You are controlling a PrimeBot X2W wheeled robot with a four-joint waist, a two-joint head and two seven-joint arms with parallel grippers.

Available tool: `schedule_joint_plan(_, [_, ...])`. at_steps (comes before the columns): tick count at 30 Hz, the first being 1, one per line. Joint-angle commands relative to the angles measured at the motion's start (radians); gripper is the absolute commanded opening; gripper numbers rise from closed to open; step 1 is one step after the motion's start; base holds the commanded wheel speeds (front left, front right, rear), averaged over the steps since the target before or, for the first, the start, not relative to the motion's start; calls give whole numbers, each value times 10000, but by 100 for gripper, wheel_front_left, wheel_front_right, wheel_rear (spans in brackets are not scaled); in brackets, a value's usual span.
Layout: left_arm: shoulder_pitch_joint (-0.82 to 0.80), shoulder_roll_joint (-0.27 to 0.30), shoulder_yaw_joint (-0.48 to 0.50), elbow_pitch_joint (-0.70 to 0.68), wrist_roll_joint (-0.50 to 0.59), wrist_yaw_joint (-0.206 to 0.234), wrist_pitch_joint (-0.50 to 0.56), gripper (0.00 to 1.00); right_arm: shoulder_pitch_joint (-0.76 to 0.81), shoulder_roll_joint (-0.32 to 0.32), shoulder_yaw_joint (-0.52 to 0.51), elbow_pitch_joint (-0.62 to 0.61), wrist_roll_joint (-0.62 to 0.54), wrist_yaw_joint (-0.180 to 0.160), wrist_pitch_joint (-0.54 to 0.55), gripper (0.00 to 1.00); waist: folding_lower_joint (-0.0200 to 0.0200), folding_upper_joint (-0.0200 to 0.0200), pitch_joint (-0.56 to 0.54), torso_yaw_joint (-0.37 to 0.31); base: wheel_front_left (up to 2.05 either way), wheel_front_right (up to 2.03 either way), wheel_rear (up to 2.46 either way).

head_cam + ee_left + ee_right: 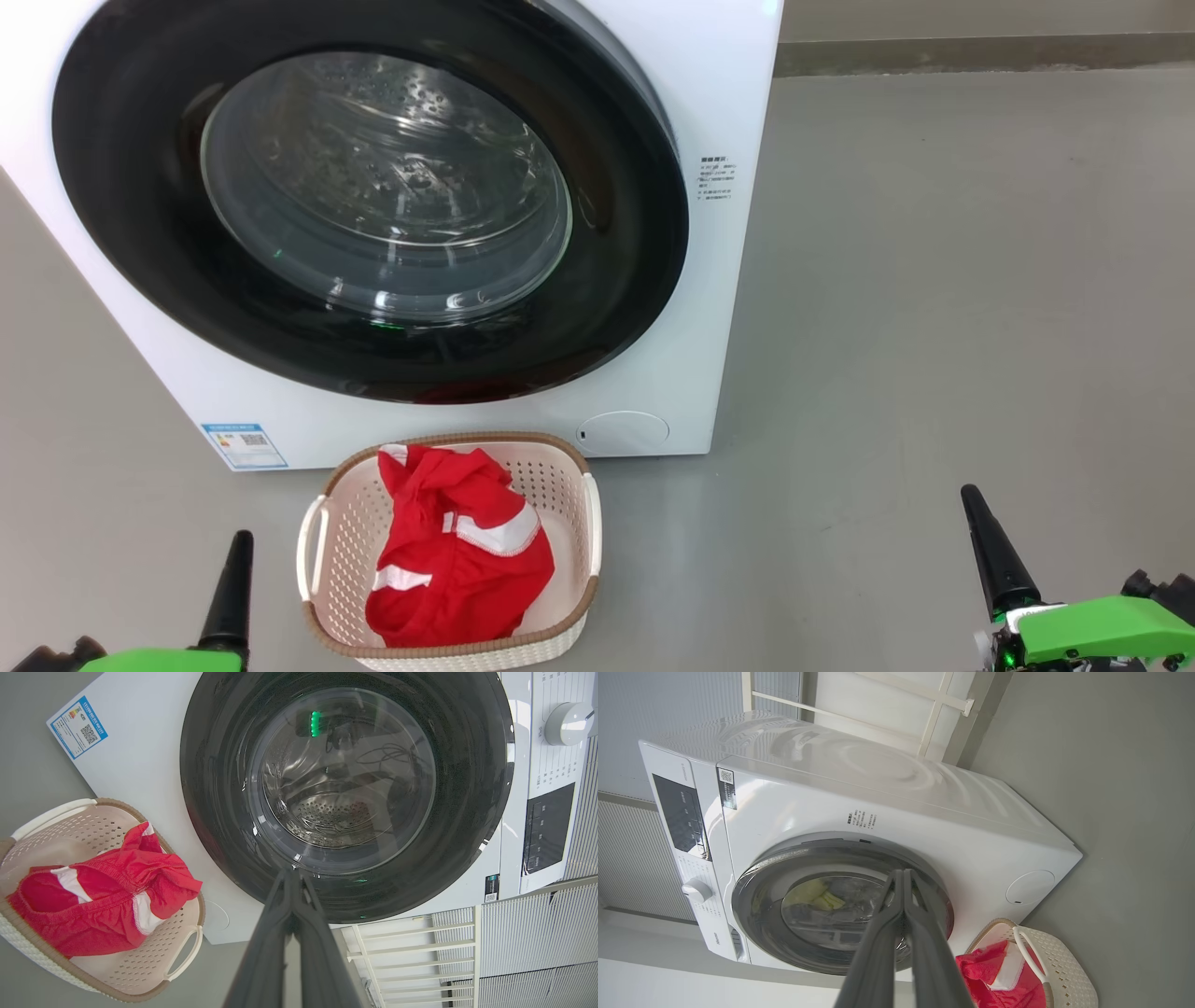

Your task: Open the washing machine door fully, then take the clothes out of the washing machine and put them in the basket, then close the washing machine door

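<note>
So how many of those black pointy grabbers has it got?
2. The left gripper sits at the head view's lower left, beside the basket; the right gripper at its lower right, over the floor. Both are shut, holding nothing.

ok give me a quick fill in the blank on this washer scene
1. The washing machine door is ____.
2. The basket holds ____ clothes with white stripes.
3. The jaws of the left gripper and the right gripper are both ____.
4. The basket stands on the floor in ____ of the washing machine.
Missing words: closed; red; shut; front.
</note>
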Motion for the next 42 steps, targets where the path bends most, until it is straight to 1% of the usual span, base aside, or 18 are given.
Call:
schedule_joint_plan(1, [-490, 83, 402, -128, -337, -227, 82, 0, -468, -108, 125, -141, 323, -10, 70, 0, 0, 0, 3, 1, 0, 0, 0])
schedule_joint_plan(23, [-805, -207, 1047, 538, -2408, -713, 584, 0, -812, -103, -8, 485, 2597, -13, 305, 0, 0, 0, 40, 1, 0, 0, 0])
schedule_joint_plan(42, [-809, -248, 1104, 540, -2361, -713, 630, 0, -818, -54, -77, 490, 2539, -13, 360, 0, 0, 0, 40, 1, 0, 0, 0])
